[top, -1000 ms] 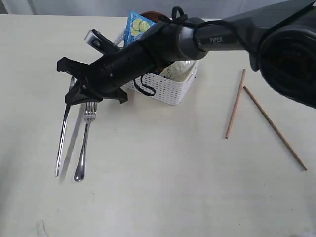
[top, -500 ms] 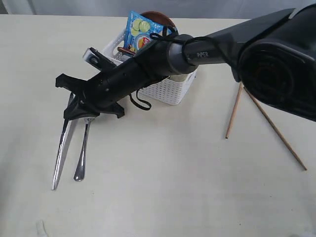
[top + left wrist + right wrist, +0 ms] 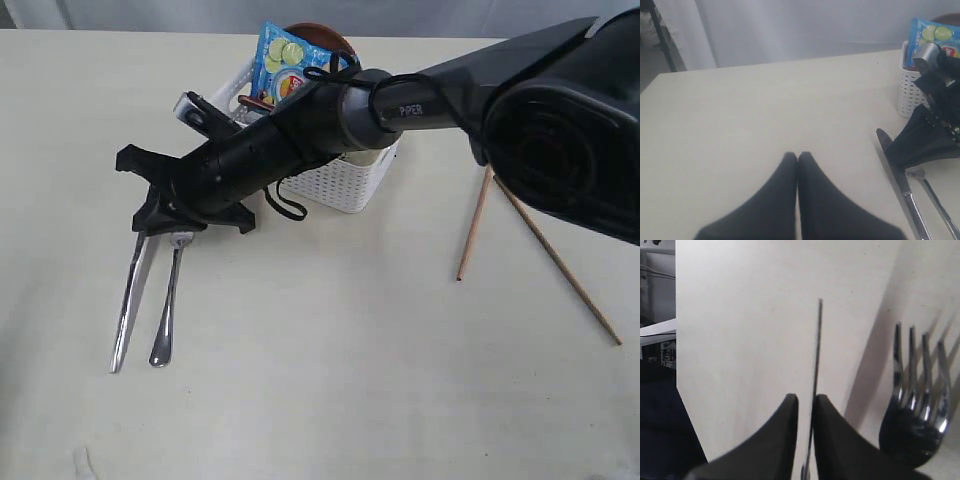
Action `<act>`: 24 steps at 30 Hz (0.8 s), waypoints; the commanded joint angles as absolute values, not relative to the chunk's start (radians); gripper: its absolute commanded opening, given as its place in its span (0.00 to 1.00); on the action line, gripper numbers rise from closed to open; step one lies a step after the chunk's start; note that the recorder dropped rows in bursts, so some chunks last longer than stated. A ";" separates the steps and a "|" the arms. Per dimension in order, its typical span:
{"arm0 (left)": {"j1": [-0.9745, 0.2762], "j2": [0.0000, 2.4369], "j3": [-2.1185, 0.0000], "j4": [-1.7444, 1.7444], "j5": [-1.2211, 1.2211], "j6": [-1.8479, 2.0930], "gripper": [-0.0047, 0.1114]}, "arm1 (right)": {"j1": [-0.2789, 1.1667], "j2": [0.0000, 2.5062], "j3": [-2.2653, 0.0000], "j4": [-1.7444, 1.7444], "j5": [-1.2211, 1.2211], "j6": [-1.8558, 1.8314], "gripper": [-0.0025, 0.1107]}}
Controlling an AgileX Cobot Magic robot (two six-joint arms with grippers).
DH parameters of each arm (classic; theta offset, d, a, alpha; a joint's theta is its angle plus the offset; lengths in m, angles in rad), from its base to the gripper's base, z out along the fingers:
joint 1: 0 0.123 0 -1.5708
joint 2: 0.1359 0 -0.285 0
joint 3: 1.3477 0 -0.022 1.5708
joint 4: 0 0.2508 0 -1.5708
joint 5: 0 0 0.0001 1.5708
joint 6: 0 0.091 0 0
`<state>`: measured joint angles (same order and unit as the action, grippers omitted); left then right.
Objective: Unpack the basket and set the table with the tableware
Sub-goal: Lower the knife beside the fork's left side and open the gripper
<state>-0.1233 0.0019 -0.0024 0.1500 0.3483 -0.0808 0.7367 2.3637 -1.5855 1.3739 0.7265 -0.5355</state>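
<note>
In the exterior view my right claw reaches across to the left part of the surface. The knife, which hung tilted from it a second ago, is still tilted, just beside the fork and roughly parallel to it. The knife is not yet fully set down, but I judge the step in hand is letting go. Two chopsticks lie in a V on the right. The basket behind my arm holds the blue chip bag and more to unpack.

My right wrist view shows what my arm hides there. The jaws are parted by a crack, and the knife's thin edge runs between them with bare surface showing beside it. I hold it loosely, if at all. The fork's tines sit close alongside.

My left wrist view shows my left claw, absent from the exterior view, pressed shut on nothing. It hovers over bare surface, apart from knife, fork and basket.
</note>
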 commanded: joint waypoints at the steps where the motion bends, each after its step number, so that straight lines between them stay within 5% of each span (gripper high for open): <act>1: -0.128 0.000 0.000 0.153 0.348 -0.083 0.04 | 0.734 2.357 -1.586 1.381 0.720 -0.547 0.32; 20: -0.128 0.000 0.000 0.153 0.348 -0.083 0.04 | 0.734 2.339 -1.627 1.379 0.897 -0.591 0.32; 24: -0.128 0.000 0.000 0.153 0.348 -0.083 0.04 | 0.734 2.307 -1.627 1.288 0.895 -0.580 0.19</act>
<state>-0.1233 0.0019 -0.0024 0.1500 0.3483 -0.0808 0.7367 2.3351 -1.6206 1.3548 0.8801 -0.5750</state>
